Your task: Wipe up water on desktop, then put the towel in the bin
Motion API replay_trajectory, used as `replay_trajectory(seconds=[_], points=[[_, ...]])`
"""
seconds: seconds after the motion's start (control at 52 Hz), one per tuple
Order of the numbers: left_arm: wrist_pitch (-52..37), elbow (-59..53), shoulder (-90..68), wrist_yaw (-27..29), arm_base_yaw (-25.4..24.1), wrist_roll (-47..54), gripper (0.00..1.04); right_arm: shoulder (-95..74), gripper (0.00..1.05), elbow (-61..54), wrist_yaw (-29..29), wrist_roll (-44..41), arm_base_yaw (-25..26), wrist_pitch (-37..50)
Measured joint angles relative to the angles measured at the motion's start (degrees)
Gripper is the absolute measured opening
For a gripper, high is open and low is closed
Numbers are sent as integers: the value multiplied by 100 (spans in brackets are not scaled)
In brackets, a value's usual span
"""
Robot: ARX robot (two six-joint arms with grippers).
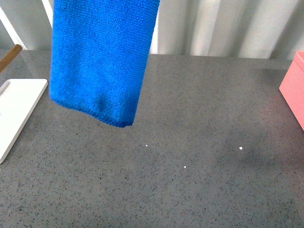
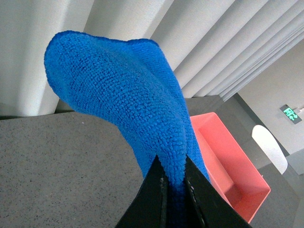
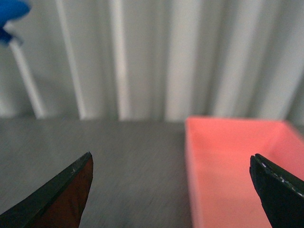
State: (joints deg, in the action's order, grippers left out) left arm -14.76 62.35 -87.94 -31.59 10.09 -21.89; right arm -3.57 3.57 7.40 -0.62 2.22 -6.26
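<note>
The bright blue fuzzy towel [image 1: 102,57] hangs in the air at the upper left of the front view, its lower edge just above the dark-grey speckled desktop [image 1: 190,142]. My left gripper [image 2: 175,176] is shut on the towel [image 2: 123,99]; its black fingers [image 2: 152,199] pinch the cloth, which drapes away from them. The pink bin [image 2: 232,166] stands beyond the towel, open and empty; it also shows at the right edge of the front view [image 1: 293,88]. My right gripper [image 3: 171,166] is open and empty above the desktop beside the bin [image 3: 237,166]. Neither gripper shows in the front view.
A flat white tray [image 1: 16,111] lies at the left edge, with a wooden handle [image 1: 9,57] behind it. A few small bright specks [image 1: 241,148] dot the desktop. White pleated curtains [image 1: 223,26] close the back.
</note>
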Motion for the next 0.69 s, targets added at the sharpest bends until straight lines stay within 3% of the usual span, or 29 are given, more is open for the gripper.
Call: replay_trajectory(seconds=[0.058,0.154,0.212,0.308,0.462,0.596,0.692], points=[[0,0,0,39,0,22,4,-868,98,374,852,-63,286,-577],[2,0,0,42,-7,37,4,-3150,98,925,2302,-581,466,157],[4,0,0,59,-37,39,4,-4325,98,1222,3047,-977,319,695],[4,0,0,55,-33,39,4,-5630,98,1648,3818,-1329,-136,1233],[4,0,0,55,-17,42,4,-6817,98,2175,4148,-1110,-942,2393],[4,0,0,52,-22,39,4,-8181,98,3036,3963,-542,-1652,3329],[4,0,0,55,-22,42,4,-8721,98,3571,3926,-282,-1930,3484]])
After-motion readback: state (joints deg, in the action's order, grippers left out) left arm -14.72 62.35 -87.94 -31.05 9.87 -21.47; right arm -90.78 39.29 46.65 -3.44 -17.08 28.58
